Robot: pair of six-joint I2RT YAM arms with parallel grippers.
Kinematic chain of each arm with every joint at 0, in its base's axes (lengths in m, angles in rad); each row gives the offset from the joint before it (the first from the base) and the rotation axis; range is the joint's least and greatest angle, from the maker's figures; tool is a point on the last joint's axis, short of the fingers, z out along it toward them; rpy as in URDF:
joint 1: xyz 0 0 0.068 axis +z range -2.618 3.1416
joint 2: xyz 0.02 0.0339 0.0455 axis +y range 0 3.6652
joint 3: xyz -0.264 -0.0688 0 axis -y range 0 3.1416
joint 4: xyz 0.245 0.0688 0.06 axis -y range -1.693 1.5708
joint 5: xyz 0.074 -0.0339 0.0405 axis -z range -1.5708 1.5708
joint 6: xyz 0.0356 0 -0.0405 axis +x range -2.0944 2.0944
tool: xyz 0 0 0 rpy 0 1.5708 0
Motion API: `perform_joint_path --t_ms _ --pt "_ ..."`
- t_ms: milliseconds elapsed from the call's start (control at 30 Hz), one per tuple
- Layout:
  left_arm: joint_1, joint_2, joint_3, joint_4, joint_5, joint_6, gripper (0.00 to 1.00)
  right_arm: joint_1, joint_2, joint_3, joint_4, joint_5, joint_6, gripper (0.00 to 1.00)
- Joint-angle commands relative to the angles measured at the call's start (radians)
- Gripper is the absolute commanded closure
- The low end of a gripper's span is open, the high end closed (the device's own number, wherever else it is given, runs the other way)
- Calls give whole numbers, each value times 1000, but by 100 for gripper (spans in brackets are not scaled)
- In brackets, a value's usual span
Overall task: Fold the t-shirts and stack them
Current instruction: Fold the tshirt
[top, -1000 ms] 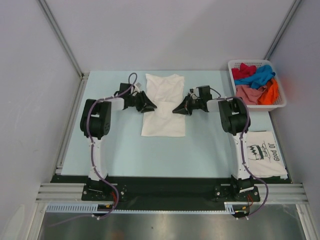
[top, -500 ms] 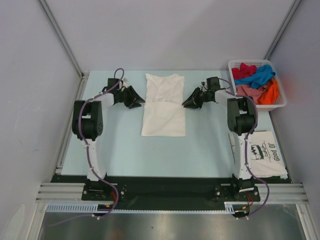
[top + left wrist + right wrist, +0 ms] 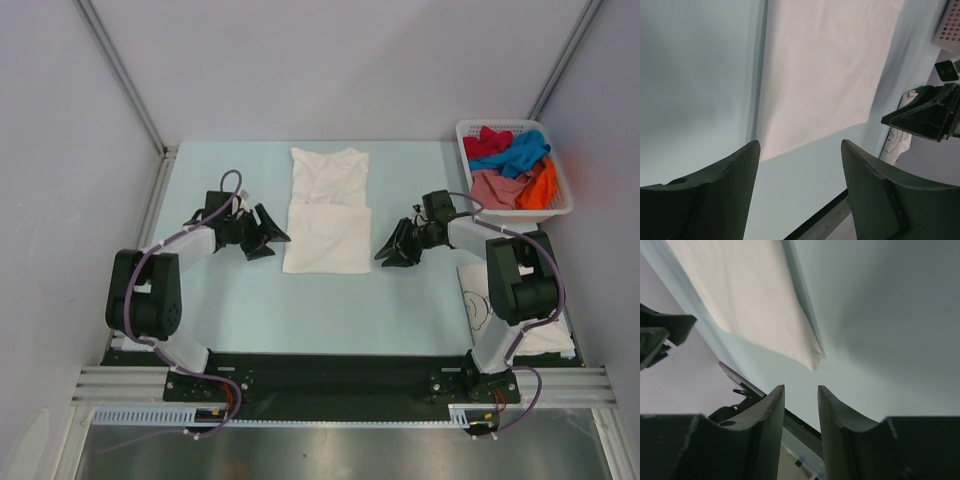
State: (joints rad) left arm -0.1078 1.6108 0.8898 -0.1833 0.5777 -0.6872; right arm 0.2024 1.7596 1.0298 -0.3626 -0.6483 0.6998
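Top view, white shirt [image 3: 325, 210]: flat at mid-desk, folded into a long strip, collar at the far end.
Top view, desk [image 3: 230, 300]: pale blue.
Top view, left gripper [image 3: 272, 243]: low over the desk, just left of the white shirt's near half, not touching it, fingers apart.
Top view, right gripper [image 3: 388, 258]: near the shirt's near right corner, apart from it; I cannot tell its gap here.
Top view, printed shirt [image 3: 480, 300]: at the desk's right near edge, mostly hidden by the right arm.
Top view, basket [image 3: 520, 213]: far right corner, holding a red shirt [image 3: 487, 142], blue shirt [image 3: 525, 152], pink shirt [image 3: 495, 188] and orange shirt [image 3: 543, 185] in a heap.
Left wrist, left gripper [image 3: 800, 142]: fingers wide apart, nothing between them; the white shirt's [image 3: 825, 70] near edge lies beyond them.
Left wrist, right gripper [image 3: 925, 117]: seen across the shirt.
Right wrist, right gripper [image 3: 800, 387]: fingers a narrow gap apart, empty, pointing at the white shirt's [image 3: 740, 300] corner.
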Motion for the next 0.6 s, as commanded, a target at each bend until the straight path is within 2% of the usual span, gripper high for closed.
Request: perform_joint_path --t_ms 0,100,200,267,400,500,567 --pt "-3 63 118 -80 -12 162 28 3 -51 -45 45 -27 -31 62" --pt "-3 58 109 -101 -19 163 28 8 -78 -85 77 -43 1 60" --pt "-9 17 16 -78 -29 85 28 26 -98 -167 169 -37 87 60" --pt "-16 -23 -81 2 -7 -6 27 40 -129 -252 236 -21 148 60" --pt "-29 -100 -254 178 -9 -220 27 83 -202 -378 471 82 395 61" --pt "-39 -173 -391 382 -62 -432 27 135 -221 -410 534 176 475 60" --pt "-49 -192 -436 392 -97 -468 25 164 -215 -416 560 243 506 60"
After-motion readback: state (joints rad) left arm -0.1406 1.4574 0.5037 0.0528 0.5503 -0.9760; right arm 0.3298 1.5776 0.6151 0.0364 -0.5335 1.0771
